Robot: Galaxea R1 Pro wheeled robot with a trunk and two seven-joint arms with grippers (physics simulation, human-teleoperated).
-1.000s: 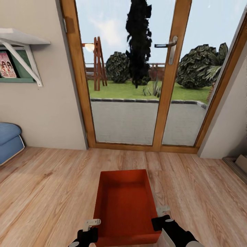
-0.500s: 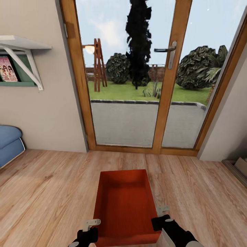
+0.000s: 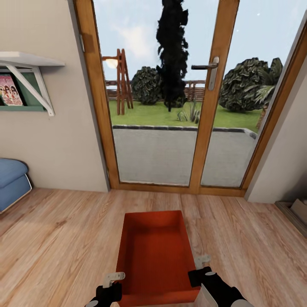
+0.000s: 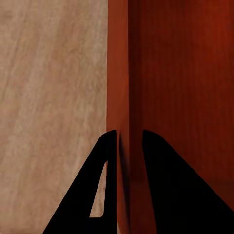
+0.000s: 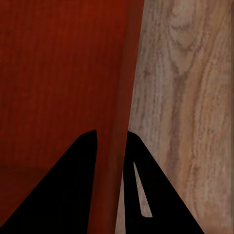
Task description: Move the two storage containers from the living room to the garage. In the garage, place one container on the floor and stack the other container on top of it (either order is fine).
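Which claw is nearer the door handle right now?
Right. The right claw grips the container's right wall, below and nearly in line with the door handle; the left claw grips the opposite wall, farther to the left.

No legible text, labels, brand marks, numbers or signs appear in any view. The pink magazine cover [image 3: 9, 90] standing under the wall shelf [image 3: 25, 59], at 9 o'clock in the head view, carries printed figures, but any lettering on it is too small and blurred to read.
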